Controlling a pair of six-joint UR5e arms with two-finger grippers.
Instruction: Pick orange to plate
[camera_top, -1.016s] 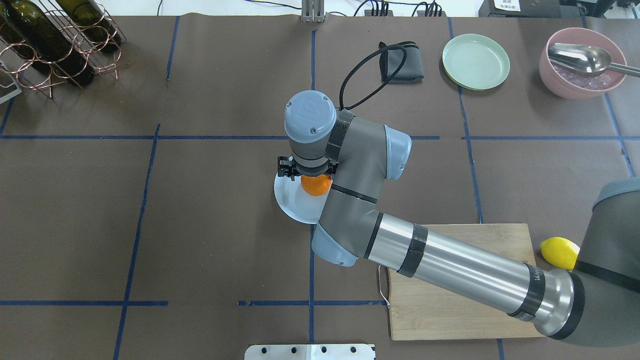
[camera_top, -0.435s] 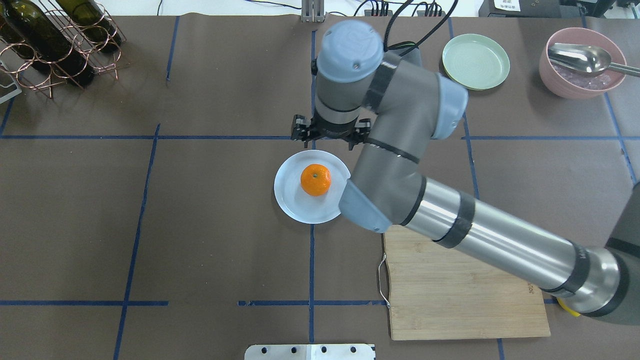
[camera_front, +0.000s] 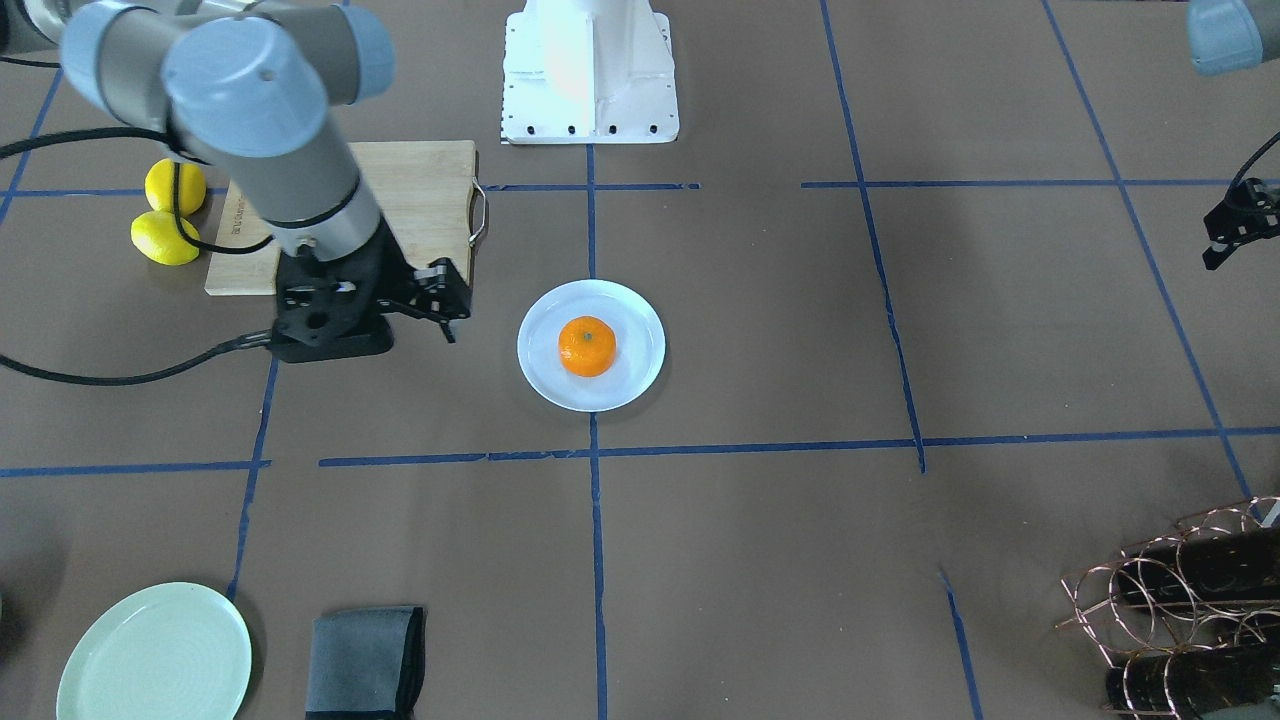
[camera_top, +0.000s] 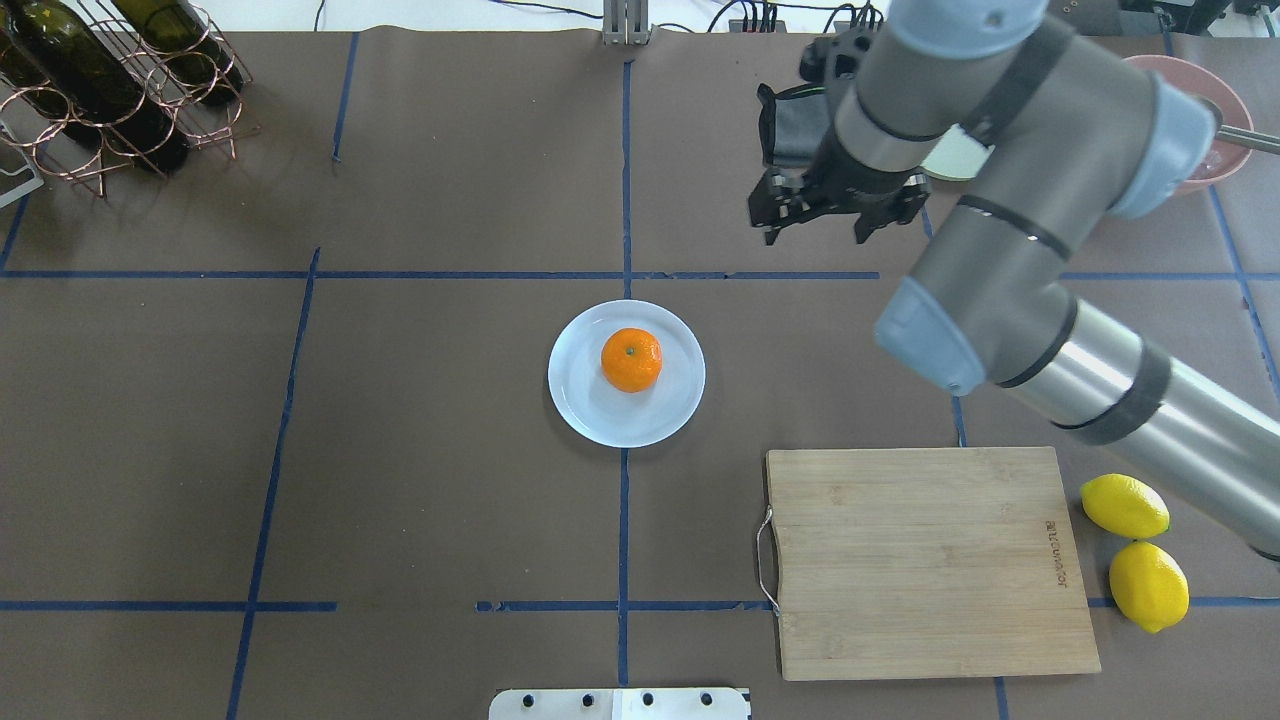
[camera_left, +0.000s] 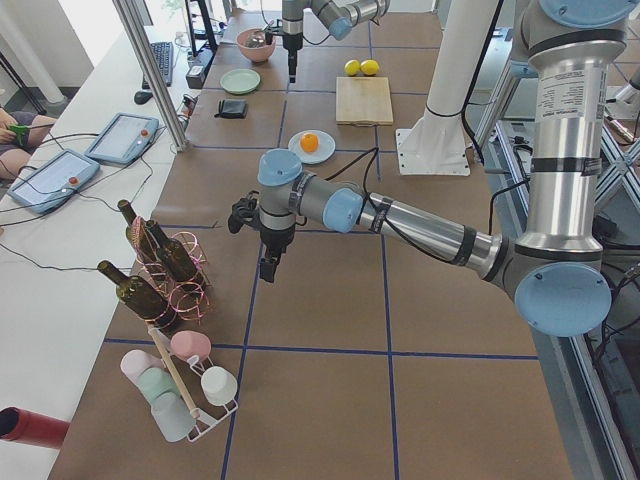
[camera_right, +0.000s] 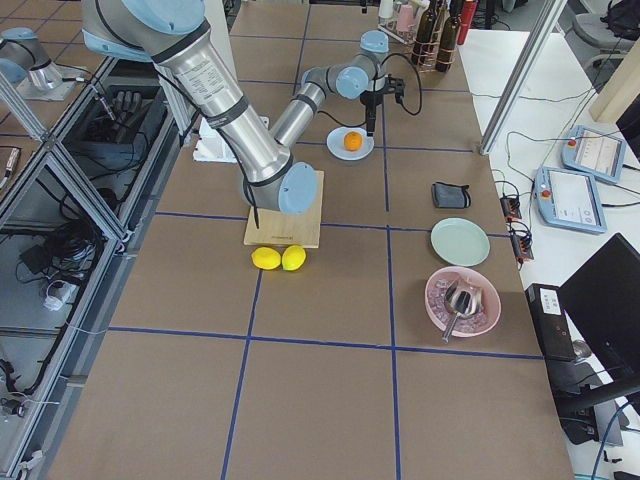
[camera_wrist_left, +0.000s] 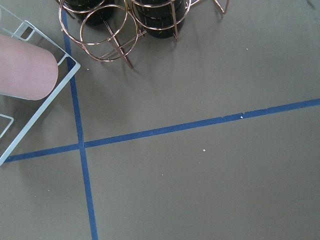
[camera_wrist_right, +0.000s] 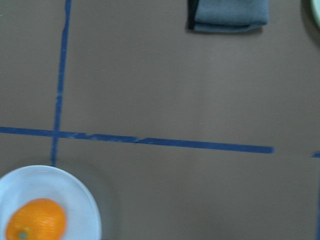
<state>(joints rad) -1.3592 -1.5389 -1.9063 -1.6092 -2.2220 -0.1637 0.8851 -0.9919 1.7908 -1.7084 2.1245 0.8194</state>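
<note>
The orange (camera_top: 631, 359) rests stem-up in the middle of the white plate (camera_top: 580, 400) at the table's centre; the front view shows the same orange (camera_front: 587, 346) on the same plate (camera_front: 540, 370). My right gripper (camera_top: 815, 235) hangs open and empty, high above the table, off to the far right of the plate. Its wrist view catches the orange (camera_wrist_right: 36, 220) and plate (camera_wrist_right: 80, 200) in the lower left corner. My left gripper (camera_front: 1235, 225) hovers far off on the robot's left side near the wine rack; it is empty, but I cannot tell whether it is open or closed.
A wooden cutting board (camera_top: 930, 560) lies near right of the plate, with two lemons (camera_top: 1125, 505) beside it. Farther back are a grey cloth (camera_front: 365, 660), a pale green plate (camera_front: 155, 655) and a pink bowl (camera_right: 462, 300). A bottle rack (camera_top: 110, 80) stands far left.
My right gripper was down at the orange on the plate; it has let go, risen and swung away to the far right. The orange stays on the plate.
</note>
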